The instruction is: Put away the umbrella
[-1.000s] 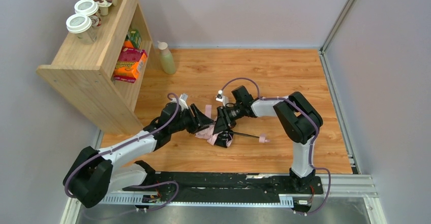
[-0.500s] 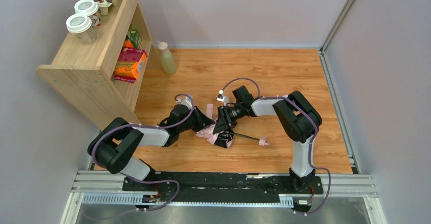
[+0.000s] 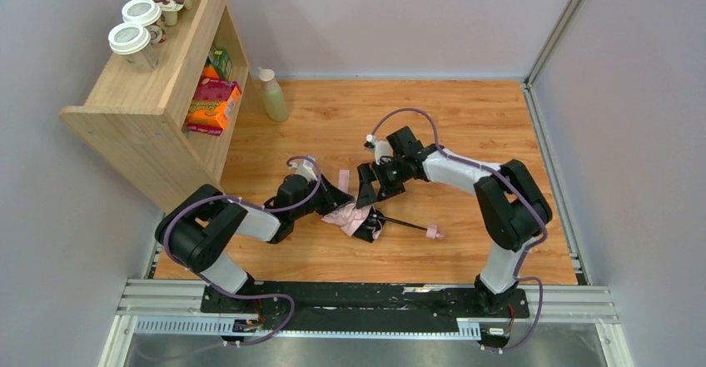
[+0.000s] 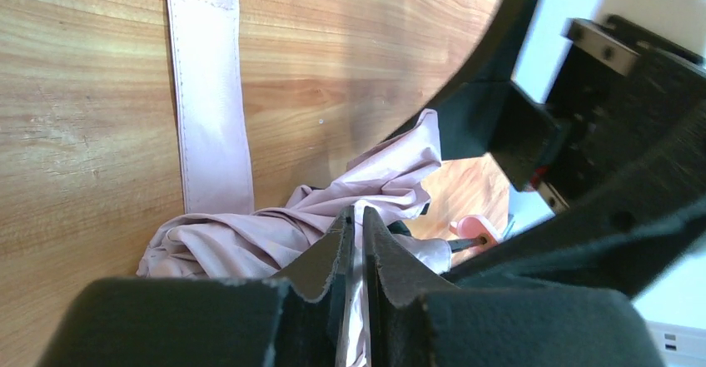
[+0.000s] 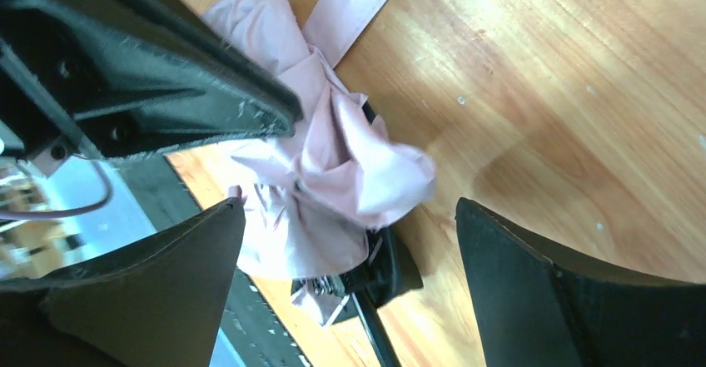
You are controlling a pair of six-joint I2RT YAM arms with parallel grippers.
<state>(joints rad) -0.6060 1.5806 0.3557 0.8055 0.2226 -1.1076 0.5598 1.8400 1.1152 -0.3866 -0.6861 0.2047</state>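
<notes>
Shelf: an open light-wood shelf unit point(image 3: 141, 109) stands at the far left of the orange-brown wood-grain desk point(image 3: 466, 126). Two white-lidded paper cups point(image 3: 137, 30) sit on top of it and colourful cartons point(image 3: 212, 105) sit inside.
Bottle: a pale green plastic bottle point(image 3: 272, 96) stands upright just right of the shelf unit, near the back wall.
Left claw: the black left claw point(image 3: 337, 198) lies low over the desk, its fingers point(image 4: 333, 255) pinched together on a fold of the pink cloth.
Umbrella: the compact folding umbrella point(image 3: 343, 215) lies mid-desk between the two claws, its pale pink fabric canopy crumpled. Its flat pink strap point(image 4: 208, 92) lies stretched on the wood toward the back.
Right claw: the black right claw point(image 3: 372, 195) hangs just above the canopy with its fingers point(image 5: 541, 292) spread wide apart. I cannot tell whether they touch the cloth.
Shaft and handle: a thin black metal shaft point(image 3: 404, 222) runs rightward from the canopy to a small pink handle point(image 3: 432, 232) resting on the desk.
</notes>
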